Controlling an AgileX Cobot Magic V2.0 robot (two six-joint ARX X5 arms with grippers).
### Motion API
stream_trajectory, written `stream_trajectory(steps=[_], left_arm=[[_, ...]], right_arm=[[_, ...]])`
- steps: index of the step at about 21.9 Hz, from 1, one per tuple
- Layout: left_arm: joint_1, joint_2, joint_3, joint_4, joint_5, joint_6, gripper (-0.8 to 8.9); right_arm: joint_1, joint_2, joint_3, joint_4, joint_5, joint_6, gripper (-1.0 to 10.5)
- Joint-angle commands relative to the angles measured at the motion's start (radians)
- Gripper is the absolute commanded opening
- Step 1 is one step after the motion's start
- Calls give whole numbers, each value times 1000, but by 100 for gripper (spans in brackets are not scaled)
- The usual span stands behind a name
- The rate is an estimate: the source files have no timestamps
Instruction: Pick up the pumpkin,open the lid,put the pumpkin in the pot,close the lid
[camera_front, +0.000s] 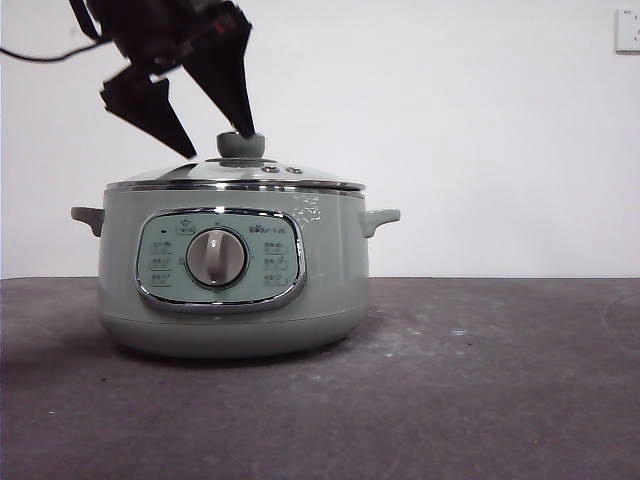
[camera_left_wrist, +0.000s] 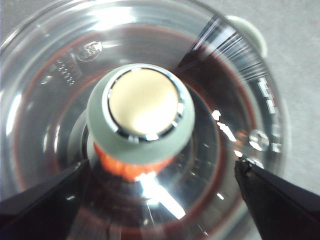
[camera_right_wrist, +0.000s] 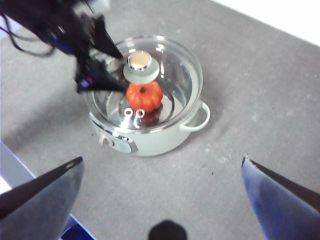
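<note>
The sage-green pot (camera_front: 230, 300) stands on the dark table with the glass lid (camera_front: 300, 178) resting on it. Through the glass, the orange pumpkin (camera_right_wrist: 144, 96) sits inside the pot; it also shows as an orange patch, the pumpkin (camera_left_wrist: 122, 169), under the knob (camera_left_wrist: 141, 112). My left gripper (camera_front: 215, 143) is open just above the lid, with one jaw on each side of the knob (camera_front: 241, 145) and not gripping it. High above the table, my right gripper (camera_right_wrist: 162, 160) hangs open and holds nothing.
The pot's control panel and grey dial (camera_front: 216, 258) face the front camera. Its side handles (camera_front: 383, 217) stick out left and right. Dark table surface (camera_front: 480, 380) stretches to the right of the pot, with a white wall behind.
</note>
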Motion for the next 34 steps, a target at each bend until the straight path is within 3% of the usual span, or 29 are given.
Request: stream_trajectory(steps=[1,5,8,10,12,13,14,34], left_arm=[[0,-57,65,-79,7,-6,489],[0,-146,195,-316,70,-6,466],[0,-213,253,-433,138,-3,436],[0,-266,258,-480,137,-2,201],[0,-303,258,-510,137,11,-20],[0,-316,258,-512,138,17,-8],[0,-327,258,-512,138,17,-8],[0,-335,258,-511,135,16,-4]], right_arm=[[3,2,-1,-21,-21,13,626],[3,2,-1,-84,-203,12,626],[3,2,-2,-122,-276,12,615],[3,2,-2,-122,-290,12,459],[3,2,-2,-122,-289,10,211],[3,2,-2,-122,-289,-3,38],[3,2,-2,-122,-289,-16,-8],[0,-3,-2,-115,-285,2,1]])
